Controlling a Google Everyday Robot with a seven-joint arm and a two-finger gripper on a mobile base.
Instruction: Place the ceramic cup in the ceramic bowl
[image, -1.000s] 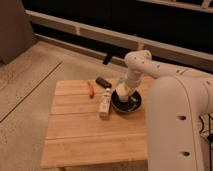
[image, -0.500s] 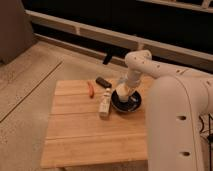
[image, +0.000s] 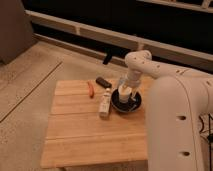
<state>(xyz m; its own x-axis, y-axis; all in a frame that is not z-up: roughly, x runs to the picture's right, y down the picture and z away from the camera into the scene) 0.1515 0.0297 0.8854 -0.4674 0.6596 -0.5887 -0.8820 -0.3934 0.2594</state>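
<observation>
Gripper: the gripper (image: 125, 91) hangs over the ceramic bowl (image: 126, 103); it is open.
Cup: the ceramic cup (image: 123, 97) sits at its tip, apparently inside the bowl.
Beside: cream bottle (image: 104, 104) on wooden table (image: 90, 135).

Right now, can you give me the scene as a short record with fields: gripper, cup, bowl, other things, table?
gripper: gripper over the bowl, at the cup
cup: cup pale, inside the bowl's rim
bowl: bowl dark, on the table's right part
other things: cream bottle left of the bowl; orange item; dark item
table: table wooden slats
</observation>
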